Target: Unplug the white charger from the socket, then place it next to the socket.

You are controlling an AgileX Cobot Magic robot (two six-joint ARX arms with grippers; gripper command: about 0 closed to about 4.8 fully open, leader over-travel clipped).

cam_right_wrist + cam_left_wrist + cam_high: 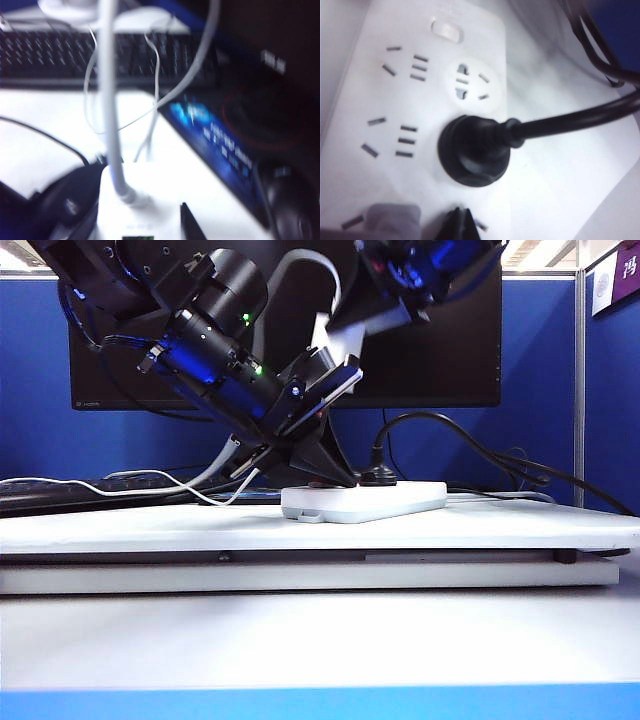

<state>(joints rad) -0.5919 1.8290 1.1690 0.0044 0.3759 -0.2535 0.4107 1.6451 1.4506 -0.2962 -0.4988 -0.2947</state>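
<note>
The white charger (145, 210) is a plain white block with a thin white cable (111, 110) rising from its end. My right gripper (140, 222) is shut on it, with one dark finger (189, 222) along its side. In the exterior view that gripper (372, 322) holds the charger (345, 340) high above the socket (380, 502), clear of it. My left gripper (462, 226) is shut, its tips resting on the socket's (432, 105) top face. In the exterior view the left gripper (338, 478) bears down on the strip's left half.
A black round plug (472, 157) with a thick black cable sits in the socket (378, 476). A monitor (430, 340) stands behind it. A keyboard (75, 55) and a mouse (290, 195) lie beyond the white board (150, 530).
</note>
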